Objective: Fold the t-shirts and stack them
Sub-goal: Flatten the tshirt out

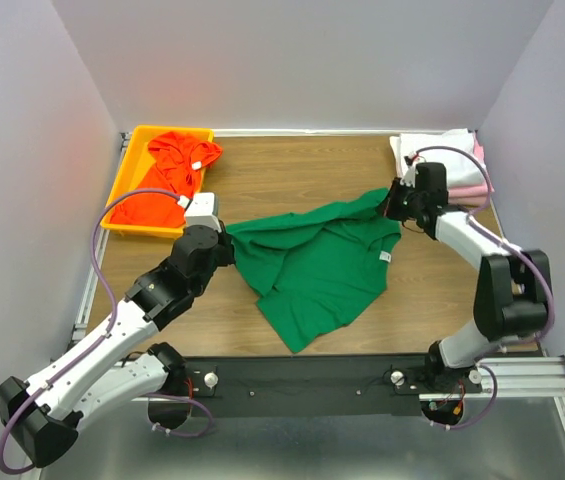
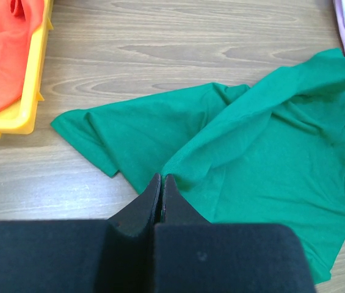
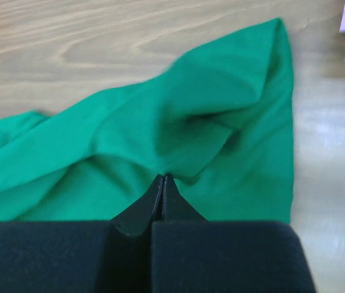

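The dark green t-shirt (image 1: 317, 265) lies crumpled on the wooden table, stretched between both grippers. My left gripper (image 1: 228, 248) is shut on its left edge, seen in the left wrist view (image 2: 161, 177) with green cloth (image 2: 264, 152) beyond. My right gripper (image 1: 390, 203) is shut on the shirt's far right corner, seen in the right wrist view (image 3: 163, 177) pinching a fold of green cloth (image 3: 221, 110). The orange-red t-shirt (image 1: 167, 180) with its white neck tag lies in the yellow tray. The white t-shirt (image 1: 432, 147) and pink t-shirt (image 1: 472, 190) are stacked at the back right.
The yellow tray (image 1: 132, 155) stands at the back left, also in the left wrist view (image 2: 29, 91). The folded stack sits right behind my right gripper. Grey walls enclose the table on three sides.
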You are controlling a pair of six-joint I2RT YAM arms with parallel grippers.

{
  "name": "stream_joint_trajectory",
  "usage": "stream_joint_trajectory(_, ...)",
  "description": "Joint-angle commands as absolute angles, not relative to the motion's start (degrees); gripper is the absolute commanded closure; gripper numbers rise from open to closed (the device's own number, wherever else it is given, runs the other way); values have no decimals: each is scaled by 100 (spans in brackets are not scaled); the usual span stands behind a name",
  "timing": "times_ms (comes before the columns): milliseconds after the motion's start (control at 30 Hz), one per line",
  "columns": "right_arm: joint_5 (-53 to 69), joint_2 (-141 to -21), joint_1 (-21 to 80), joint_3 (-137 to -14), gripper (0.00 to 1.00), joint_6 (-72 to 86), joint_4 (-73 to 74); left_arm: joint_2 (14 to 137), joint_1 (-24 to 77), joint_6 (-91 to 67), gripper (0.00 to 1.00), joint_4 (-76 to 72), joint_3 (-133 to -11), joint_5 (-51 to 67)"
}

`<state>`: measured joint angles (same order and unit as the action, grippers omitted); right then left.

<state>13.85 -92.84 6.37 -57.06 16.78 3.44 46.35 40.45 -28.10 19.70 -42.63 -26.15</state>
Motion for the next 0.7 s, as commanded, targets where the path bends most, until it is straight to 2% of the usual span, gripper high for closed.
stream_joint_trajectory(0,1618,-7827,790,-5214,100,1872,325,4553,3999,-2856,100,2188,-4412,-2952)
stream_joint_trajectory(133,1328,-6946,1116,-4905,100,1942,702,4457,3973,-2865,100,2241,-4456,-3067)
stream_joint_trajectory(300,1222,-6522,1511,-4422,100,2065,1318,4377,3929,-2734,100,2381,-4649,-3190)
stream_joint_trajectory(333,1274,-6495,1651,-4325,89,2083,1423,4386,3911,-2716,100,2408,-4684,-3260)
stream_joint_trajectory(400,1353,-6364,1749,-4044,60,2144,1494,4351,3902,-2681,100,2478,-4737,-3348)
stream_joint_trajectory(433,1327,-6276,1749,-3973,49,2179,1520,4333,3894,-2663,100,2487,-4746,-3366)
stream_joint_trajectory(467,1223,-6171,1749,-3877,30,2197,1564,4324,3885,-2646,100,2496,-4746,-3392)
stream_joint_trajectory(533,670,-5854,1749,-3666,4,2259,1617,4298,3867,-2628,100,2496,-4737,-3410)
stream_joint_trajectory(667,150,-5923,1740,-3498,3,2337,1749,4280,3823,-2602,100,2444,-4676,-3428)
